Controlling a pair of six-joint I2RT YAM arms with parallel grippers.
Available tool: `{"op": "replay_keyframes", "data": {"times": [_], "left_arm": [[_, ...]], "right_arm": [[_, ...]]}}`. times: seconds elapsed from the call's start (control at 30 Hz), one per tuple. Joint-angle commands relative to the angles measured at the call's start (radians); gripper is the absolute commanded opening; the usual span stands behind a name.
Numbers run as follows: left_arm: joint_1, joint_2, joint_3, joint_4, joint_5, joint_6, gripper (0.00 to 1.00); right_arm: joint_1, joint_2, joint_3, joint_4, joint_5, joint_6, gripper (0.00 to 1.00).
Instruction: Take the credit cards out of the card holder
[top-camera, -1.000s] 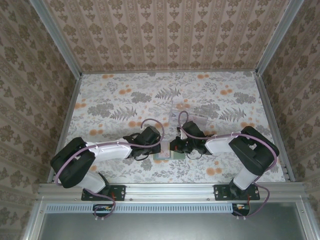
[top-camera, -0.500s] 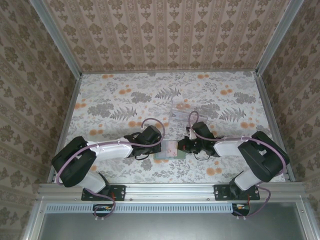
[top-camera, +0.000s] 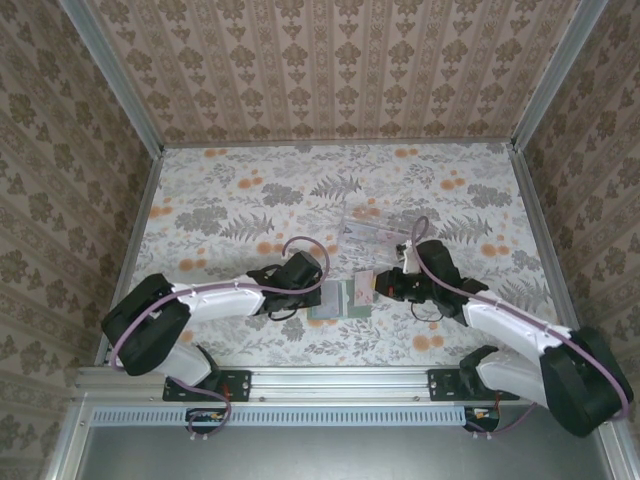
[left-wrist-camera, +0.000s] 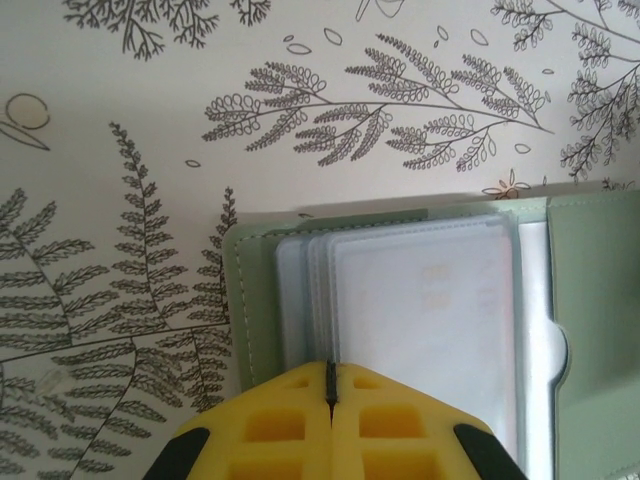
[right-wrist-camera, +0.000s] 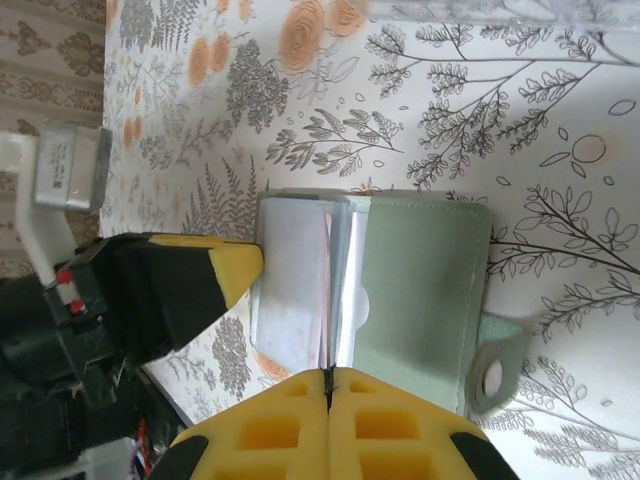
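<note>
One card looks to be on its way out, with more waiting inside. The card holder (right-wrist-camera: 425, 290) lies open and flat on the flowered counter (top-camera: 230, 190), near the front edge between the two arms. Its plain green panel is to the right and its slotted panel to the left.

The left claw (left-wrist-camera: 330, 375) is fully closed, tips together, and rests on the near edge of the slotted panel. It seems to be pinning the holder down rather than gripping anything. Just beyond its tips the stacked cards (left-wrist-camera: 420, 320) show pale through the clear sleeves, tucked in.

The right claw (right-wrist-camera: 328, 378) is pinched shut too. From above, a thin pale card (top-camera: 363, 287) sits at its tips, over the holder's right side. From the wrist it shows edge-on as a fine line above the fold. I take that as a grip on the card, though I can't tell whether its end is free of the slot.

Next, by my reckoning, the right arm must carry that card clear and set it down, perhaps by the clear tray (top-camera: 378, 225) farther back. The left should press on the holder so it doesn't drag along. Then it's back for the rest.
</note>
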Motion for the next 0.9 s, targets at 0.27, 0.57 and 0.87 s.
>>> {"op": "replay_keyframes", "data": {"times": [0.27,0.57,0.87], "left_arm": [[0.007,-0.263,0.036,-0.112,-0.106,0.082,0.52],[0.027,-0.556,-0.088,-0.127,-0.162,0.104,1.00],[0.038,-0.857,-0.249,-0.145,-0.185,0.080,1.00]], "right_arm": [[0.047,-0.103,0.334,-0.489,0.235,-0.290,0.00],[0.295,0.118,0.655,-0.694,0.641,-0.719,0.00],[0.376,0.282,0.744,-0.718,0.889,-1.210,0.00]]}}
